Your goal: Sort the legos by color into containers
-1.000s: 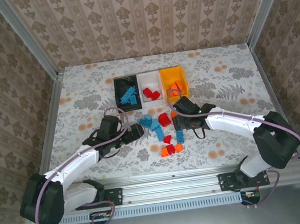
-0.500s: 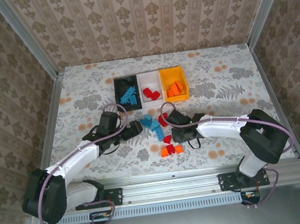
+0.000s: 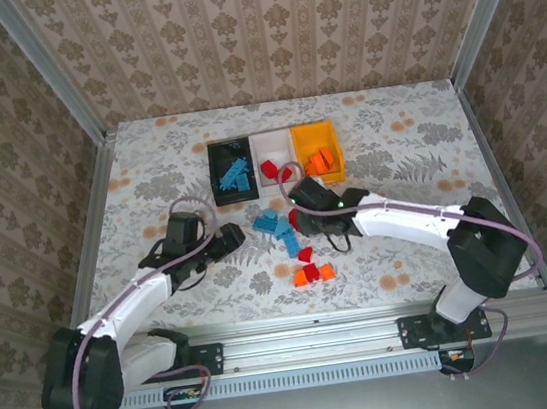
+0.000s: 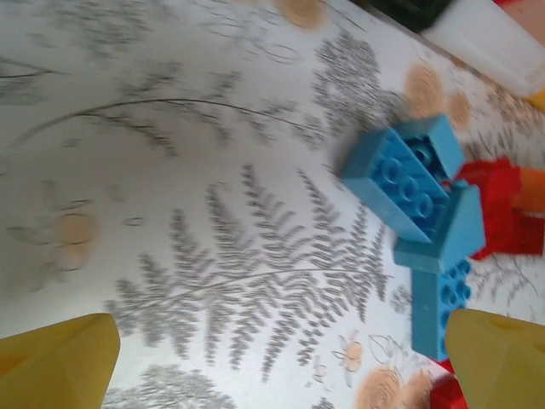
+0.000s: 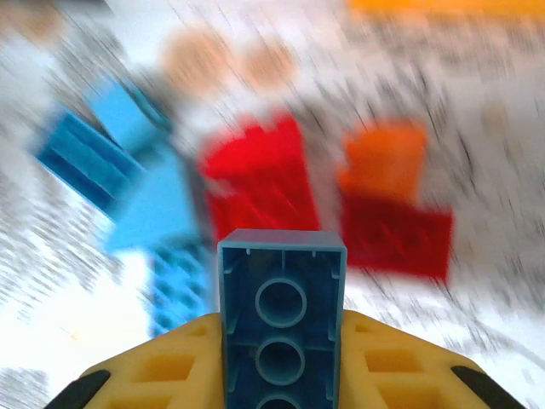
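Light-blue plastic brick (image 5: 282, 307) is now pinched in my right pincer (image 3: 298, 198), just snapped shut over the mid-bench brick pile (image 3: 308, 274); it belongs in the black plastic bin (image 3: 217, 154). Left pincer (image 4: 277, 362) gapes, empty.

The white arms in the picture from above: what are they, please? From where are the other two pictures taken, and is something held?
They are two robot arms fixed at the near edge of a table. One camera looks down from above; each other picture comes from a camera on an arm's wrist. Three joined bins, black, white and yellow, hold bricks; loose bricks in blue, red and orange lie before them. The left tool is open and empty. The right tool is shut on a blue brick.
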`<state>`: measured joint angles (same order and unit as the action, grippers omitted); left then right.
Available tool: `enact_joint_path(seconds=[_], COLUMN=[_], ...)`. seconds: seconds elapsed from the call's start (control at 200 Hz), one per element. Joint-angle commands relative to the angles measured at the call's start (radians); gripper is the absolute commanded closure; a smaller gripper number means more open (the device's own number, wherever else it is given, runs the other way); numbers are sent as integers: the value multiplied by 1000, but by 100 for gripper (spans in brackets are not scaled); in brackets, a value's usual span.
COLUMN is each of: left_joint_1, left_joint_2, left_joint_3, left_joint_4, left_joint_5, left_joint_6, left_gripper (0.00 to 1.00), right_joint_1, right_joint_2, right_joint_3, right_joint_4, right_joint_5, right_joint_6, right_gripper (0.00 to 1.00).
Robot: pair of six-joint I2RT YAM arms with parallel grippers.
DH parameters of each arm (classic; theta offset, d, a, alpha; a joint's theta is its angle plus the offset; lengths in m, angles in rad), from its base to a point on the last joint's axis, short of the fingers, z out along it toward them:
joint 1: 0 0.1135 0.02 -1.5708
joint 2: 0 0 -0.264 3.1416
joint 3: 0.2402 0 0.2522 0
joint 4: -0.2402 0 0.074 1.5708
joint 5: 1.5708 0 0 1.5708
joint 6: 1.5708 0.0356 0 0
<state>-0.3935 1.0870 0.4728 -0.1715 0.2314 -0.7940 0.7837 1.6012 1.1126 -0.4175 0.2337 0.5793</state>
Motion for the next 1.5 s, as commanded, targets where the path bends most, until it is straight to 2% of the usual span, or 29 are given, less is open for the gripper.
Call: enact_joint_path(seconds=[0.0, 0.27, 0.47, 0.515, 0.58, 0.655, 0.825, 1.055, 1.275, 1.495], left_joint_1=[48, 94, 100, 101, 100, 101, 101, 77, -53, -157], left_joint_2=[-62, -214, -227, -223, -220, -224, -227, -149, -24, 149], left_joint_3=[-39, -93, -92, -88, -89, -88, -86, -61, 7, 100], left_joint_4=[-18, -90, -83, -80, -78, -75, -79, -42, 8, 67], left_joint_5=[13, 24, 63, 75, 82, 84, 91, 104, 39, 25], left_joint_6=[-45, -57, -39, -32, -22, -16, -7, -23, -29, -28], left_gripper=[0, 0, 0, 0, 0, 0, 0, 0, 0, 0], right_joint_1=[-1, -40, -69, -68, -68, -67, -57, -57, -64, -112], right_joint_2=[124, 523, 781, 831, 868, 863, 731, 382, 100, 9], right_joint_3=[167, 703, 1082, 1166, 1236, 1254, 1133, 623, 142, -69], right_joint_4=[36, 5, -157, -202, -229, -230, -160, 38, 53, 5], right_joint_5=[21, -27, -74, -70, -66, -65, -60, -20, 36, 18], right_joint_6=[-120, -305, -343, -354, -366, -369, -361, -308, -242, -171], right_gripper=[72, 72, 70, 66, 51, 46, 44, 44, 45, 37])
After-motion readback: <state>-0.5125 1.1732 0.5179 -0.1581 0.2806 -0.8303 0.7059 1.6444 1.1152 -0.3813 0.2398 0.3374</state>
